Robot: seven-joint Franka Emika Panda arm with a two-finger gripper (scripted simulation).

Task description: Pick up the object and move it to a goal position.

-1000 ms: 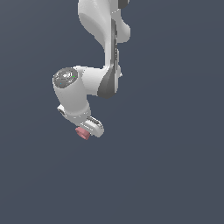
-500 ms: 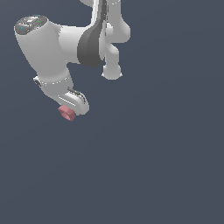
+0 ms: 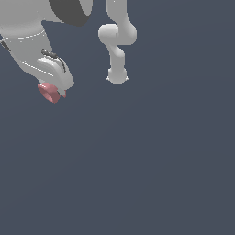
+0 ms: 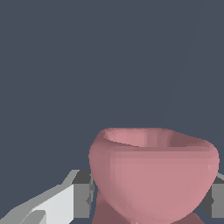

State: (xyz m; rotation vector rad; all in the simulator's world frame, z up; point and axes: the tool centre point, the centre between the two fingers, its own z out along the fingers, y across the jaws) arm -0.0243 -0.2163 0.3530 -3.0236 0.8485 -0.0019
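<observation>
- The end effector [image 3: 54,92] is pinching the object [image 4: 153,173], a pink-red bowl-like piece gripped between its fingers [image 4: 81,194].
- Best to carry smoothly, keeping the squeeze firm.
- No goal marker shows nearby.

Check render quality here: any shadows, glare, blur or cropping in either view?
Exterior view: flat, even lighting, no cast shadows or glare, sharp; the arm is cropped at the frame edge, the pink object under the gripper. Wrist view: object at the lower right of the frame, blocky shading, cropped below.
</observation>
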